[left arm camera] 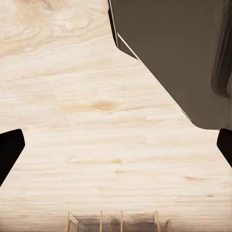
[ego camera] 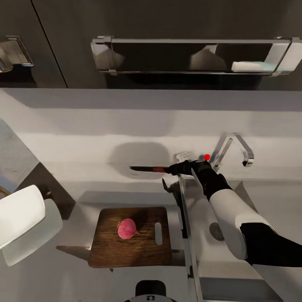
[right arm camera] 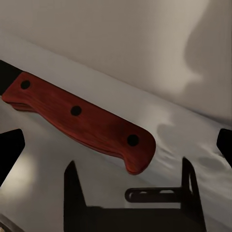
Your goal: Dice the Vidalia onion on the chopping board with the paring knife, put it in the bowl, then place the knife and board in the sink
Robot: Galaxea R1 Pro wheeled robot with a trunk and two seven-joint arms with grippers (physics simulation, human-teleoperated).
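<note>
The right gripper (ego camera: 178, 168), fingers wide apart, frames the red-brown-handled paring knife (right arm camera: 82, 118) without holding it (closing off-centre could push it away).

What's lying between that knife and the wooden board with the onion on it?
Nothing: in the head view, only bare grey countertop separates the knife from the board, where the onion sits.

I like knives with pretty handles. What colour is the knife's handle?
Red-brown, with three dark rivets. The knife handle shows best in the right wrist view.
</note>
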